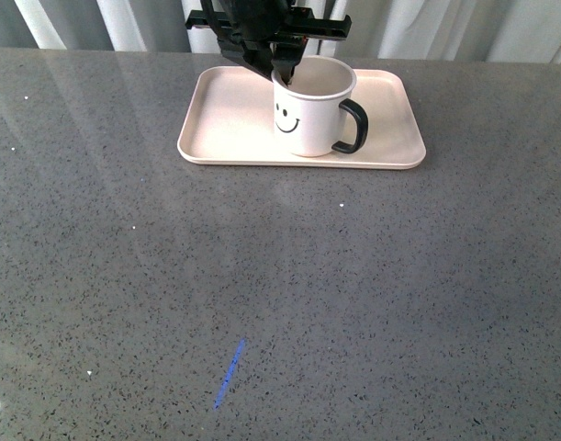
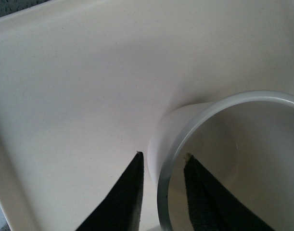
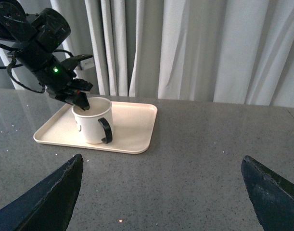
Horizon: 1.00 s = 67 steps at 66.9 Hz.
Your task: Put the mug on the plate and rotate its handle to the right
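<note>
The cream-white mug (image 1: 309, 115) with a smiley face stands upright on the pale pink plate (image 1: 225, 124) at the far side of the table. Its black handle (image 1: 353, 126) points right and slightly toward me. My left gripper (image 1: 286, 73) reaches down over the mug's left rim, open. In the left wrist view the left gripper (image 2: 163, 154) straddles the mug (image 2: 173, 127) wall, one finger inside, one outside, above the plate (image 2: 89, 72). My right gripper (image 3: 161, 158) hangs open and empty over bare table, well back from the mug (image 3: 91, 127), handle (image 3: 107, 130) and plate (image 3: 132, 127).
The table (image 1: 353, 276) is grey speckled stone with a short blue mark (image 1: 230, 374) near its front. Pale curtains (image 3: 209, 48) hang behind the far edge. The left arm (image 3: 41, 53) stands above the plate's far left side.
</note>
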Motion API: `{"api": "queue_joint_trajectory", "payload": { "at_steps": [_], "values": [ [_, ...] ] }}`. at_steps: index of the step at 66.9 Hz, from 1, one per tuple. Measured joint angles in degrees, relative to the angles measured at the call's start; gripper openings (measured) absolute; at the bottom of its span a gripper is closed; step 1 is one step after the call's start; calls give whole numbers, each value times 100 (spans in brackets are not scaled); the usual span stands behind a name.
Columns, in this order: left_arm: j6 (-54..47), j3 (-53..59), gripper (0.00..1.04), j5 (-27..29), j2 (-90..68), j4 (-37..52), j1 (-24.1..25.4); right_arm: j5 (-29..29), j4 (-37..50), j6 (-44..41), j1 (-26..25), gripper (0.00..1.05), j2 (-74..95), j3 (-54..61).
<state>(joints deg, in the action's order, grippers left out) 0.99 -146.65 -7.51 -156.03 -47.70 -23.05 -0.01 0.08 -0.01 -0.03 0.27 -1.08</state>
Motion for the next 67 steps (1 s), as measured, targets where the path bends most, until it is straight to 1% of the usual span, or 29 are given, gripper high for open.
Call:
{"api": "queue_joint_trajectory", "payload": {
  "at_steps": [4, 10, 11, 14, 17, 19, 23, 27, 29, 33, 42, 44, 46, 47, 48, 49, 50, 51, 52, 53, 54, 57, 59, 60, 62, 67],
  "values": [
    [-2, 0, 42, 2, 0, 2, 0, 0, 0, 0, 0, 96, 0, 0],
    [-9, 2, 55, 4, 2, 11, 2, 0, 0, 0, 0, 96, 0, 0],
    [-13, 13, 59, 7, 17, 24, 2, 0, 0, -2, 0, 96, 0, 0],
    [-22, 70, 64, 17, 50, 59, 2, 0, 0, -2, 0, 96, 0, 0],
    [-66, 273, 74, 24, 199, 179, 11, 0, 0, -2, 0, 96, 0, 0],
    [-76, 374, 78, 26, 275, 243, 17, 0, 0, 0, 0, 96, 0, 0],
    [-105, 748, 89, 26, 570, 466, 39, 0, 0, 0, 0, 96, 0, 0],
    [-114, 1097, 97, 28, 881, 678, 70, 0, 0, 0, 0, 96, 0, 0],
    [-116, 1239, 97, 28, 1012, 761, 87, 0, 0, 0, 0, 96, 0, 0],
    [-107, 1679, 95, 52, 1438, 1043, 149, 0, 0, -2, 0, 96, 0, 0],
    [103, 2581, 96, 114, 2269, 1832, 317, 0, 0, -2, 0, 96, 0, 0],
    [90, 3012, 92, 514, 2524, 2470, 337, 0, 0, -2, 0, 96, 0, 0],
    [33, 3825, 85, 1346, 2918, 3788, 374, 0, 0, -2, 0, 96, 0, 0],
    [22, 4492, 80, 1792, 3237, 4771, 422, -4, 0, 0, 0, 96, 0, 0],
    [13, 4723, 78, 1910, 3351, 5093, 444, -2, 0, -2, 0, 96, 0, 0],
    [0, 5187, 75, 2063, 3567, 5729, 485, -2, 0, 0, 0, 96, 0, 0],
    [-4, 5421, 73, 2173, 3681, 6063, 509, 0, 0, 0, 0, 96, 0, 0],
    [-11, 5866, 69, 2253, 3893, 6675, 560, 2, 0, 0, 0, 96, 0, 0],
    [-13, 6271, 66, 2258, 4096, 7197, 614, 2, 0, 0, 0, 96, 0, 0],
    [-13, 6485, 64, 2256, 4207, 7447, 643, 2, 0, -2, 0, 96, 0, 0],
    [-20, 6878, 61, 2249, 4413, 7875, 702, 2, 0, 0, 0, 96, 0, 0],
    [-24, 7600, 53, 2221, 4802, 8605, 807, 2, 0, -2, 0, 96, 0, 0],
    [-26, 8234, 46, 2162, 5141, 9145, 901, 0, 0, 0, 0, 96, 0, 0],
    [-28, 8387, 44, 2133, 5222, 9259, 925, 0, 0, 0, 0, 96, 0, 0],
    [-31, 8920, 37, 2079, 5486, 9589, 1003, 0, 0, -2, 0, 96, 0, 0],
    [-33, 9735, 25, 1947, 5818, 9906, 1128, -2, 0, 0, 0, 96, 0, 0]
  ]
}}
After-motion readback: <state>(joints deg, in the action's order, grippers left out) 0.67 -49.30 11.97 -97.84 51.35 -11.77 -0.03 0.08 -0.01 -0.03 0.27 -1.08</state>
